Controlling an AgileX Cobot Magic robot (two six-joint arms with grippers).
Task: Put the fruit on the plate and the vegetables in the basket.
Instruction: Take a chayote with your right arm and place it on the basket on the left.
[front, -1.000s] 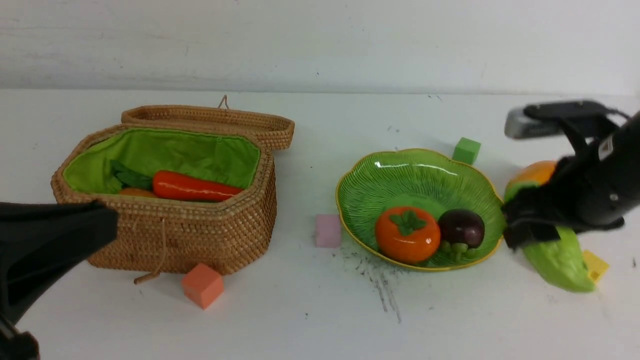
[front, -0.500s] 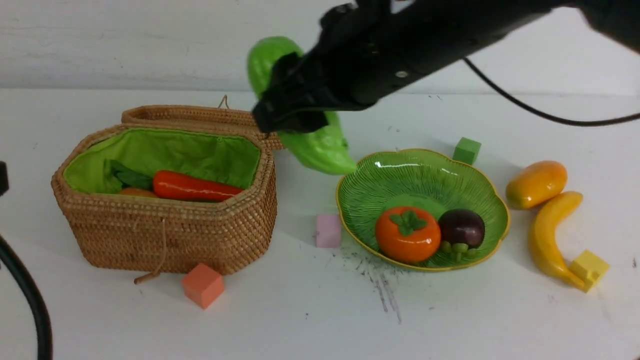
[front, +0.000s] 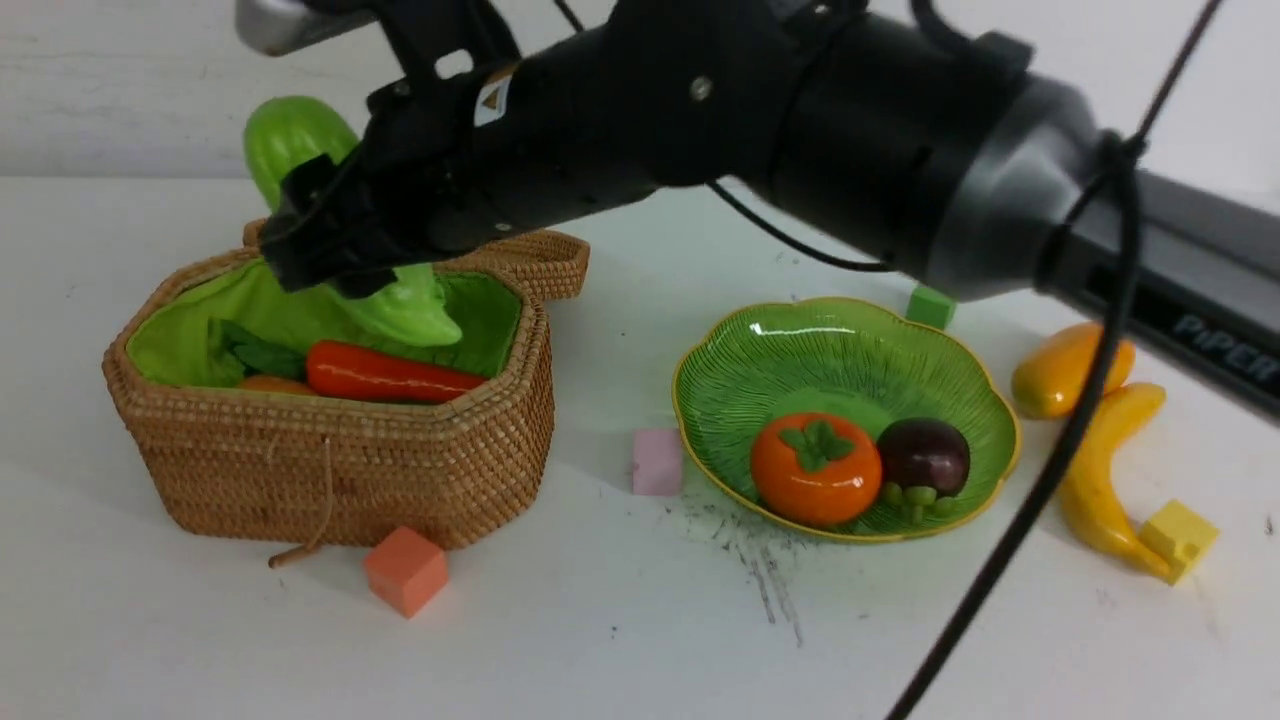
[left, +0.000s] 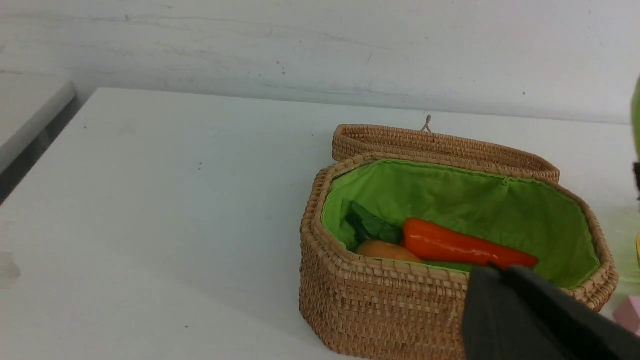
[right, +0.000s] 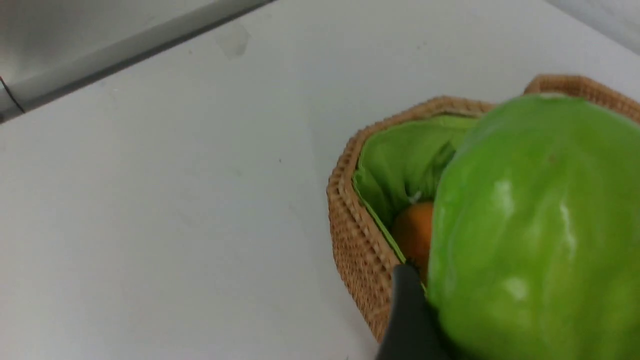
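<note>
Front view, starting from the bench's front edge: an orange foam cube sits nearest and is no part of the job. Behind it, toward the right edge, the plate carries the persimmon and the mangosteen. The banana and the mango lie on the bare bench just beside it, so the fruit looks half done. Farther back on the left half, the basket stands open with the carrot and the potato inside. The gourd hangs tilted, tapered end down, still high up and short of the basket, well away from the carrot. The step in hand is delivering the last vegetable. The next move calls for reaching over the basket and lowering, then spreading the jaws so the gourd settles onto the lining clear of rim and lid. The right claw, reaching across from the right, pinches the gourd round its thick middle, jaws wide apart on it. The left claw, seen in the left wrist view on the near side of the basket, is pressed together, with nothing visible in it.
</note>
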